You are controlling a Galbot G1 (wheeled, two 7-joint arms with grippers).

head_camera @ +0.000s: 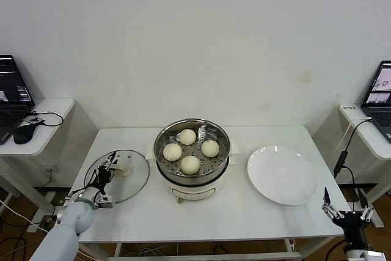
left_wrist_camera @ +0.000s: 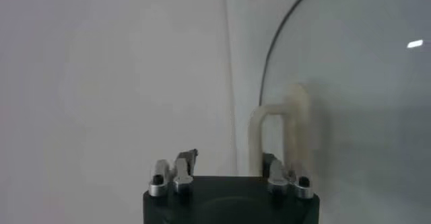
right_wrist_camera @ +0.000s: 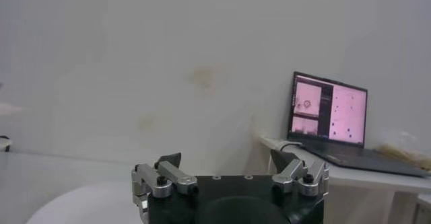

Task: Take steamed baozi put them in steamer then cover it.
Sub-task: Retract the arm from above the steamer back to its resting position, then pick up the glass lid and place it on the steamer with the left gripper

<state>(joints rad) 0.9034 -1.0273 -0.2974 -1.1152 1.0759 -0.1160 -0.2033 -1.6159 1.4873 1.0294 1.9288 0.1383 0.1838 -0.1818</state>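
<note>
From the head view, four steamed baozi (head_camera: 190, 164) sit in the steamer (head_camera: 192, 153); the cover (head_camera: 117, 176) lies flat on the worktop (head_camera: 232, 212), left gripper (head_camera: 112, 169) at its handle. The left wrist view shows the handle (left_wrist_camera: 279, 134) between parted jaws, grip uncertain. The right wrist view shows right gripper (right_wrist_camera: 227, 165) jaws spread, holding nothing.

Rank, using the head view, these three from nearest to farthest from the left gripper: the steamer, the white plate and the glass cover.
1. The cover: under the left gripper, on the table's left side.
2. The steamer: mid-table, holding four baozi.
3. The white plate: on the table's right side.
</note>
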